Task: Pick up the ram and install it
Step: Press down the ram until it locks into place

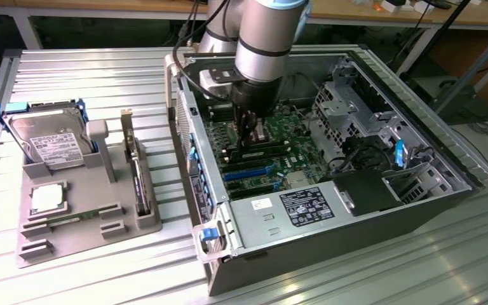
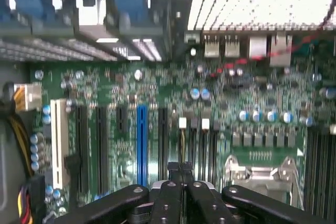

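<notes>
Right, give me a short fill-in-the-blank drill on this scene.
1. The gripper hangs inside the open computer ____.
2. The grey tray with the hard drive sits on the exterior view's ____ side.
3. Among the motherboard's black slots, one long slot is coloured ____.
Missing words: case; left; blue.

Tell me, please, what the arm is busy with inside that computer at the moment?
The arm's gripper is lowered into the open computer case, just above the motherboard by the memory slots. A long dark stick, probably the ram, lies along the slots right under it, though whether it is seated cannot be told. On the grey tray at the exterior view's left sit a hard drive, a processor chip and an expansion card.
</notes>
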